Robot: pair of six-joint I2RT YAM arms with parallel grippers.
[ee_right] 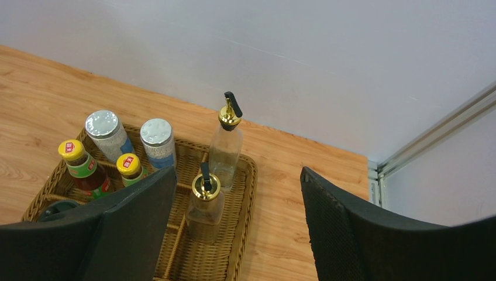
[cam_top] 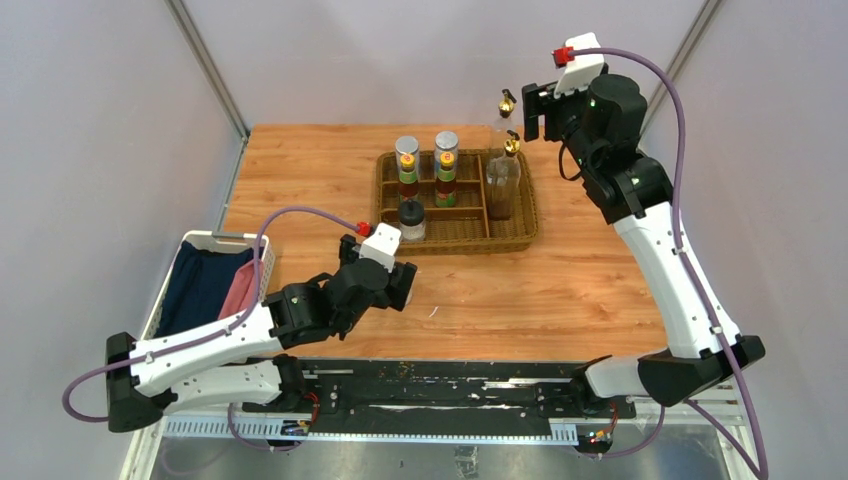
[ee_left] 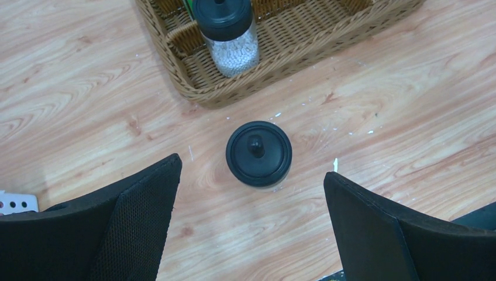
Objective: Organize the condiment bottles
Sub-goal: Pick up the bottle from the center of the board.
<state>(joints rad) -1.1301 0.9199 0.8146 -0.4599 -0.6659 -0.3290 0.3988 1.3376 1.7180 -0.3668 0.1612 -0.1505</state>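
Left claw (ee_left: pixel 250 171) spread wide over black-lidded jar (ee_left: pixel 258 153) on worktop (ee_left: pixel 82 82)
Likely light, stiff, smooth-sided: grip the body under its lid; right claw (ee_right: pixel 237 171) also apart, empty

The white-and-black left arm (cam_top: pixel 210 345) lies low, running from its base at the near-left corner up and to the right, with the elbow bent and the black wrist section tipped forward and down. Its black two-finger left gripper (ee_left: pixel 251 170) points forward and slightly down with the jaws spread fully apart, the mesh-textured inner pads (ee_left: pixel 140 228) facing each other. The white-and-black right arm (cam_top: pixel 670 260) stands tall, rising from its base at the near-right corner and stretching toward the far-right side. Its black two-finger right gripper (ee_right: pixel 238 171) is held high, nearly level and pointing toward the left, jaws standing wide apart.
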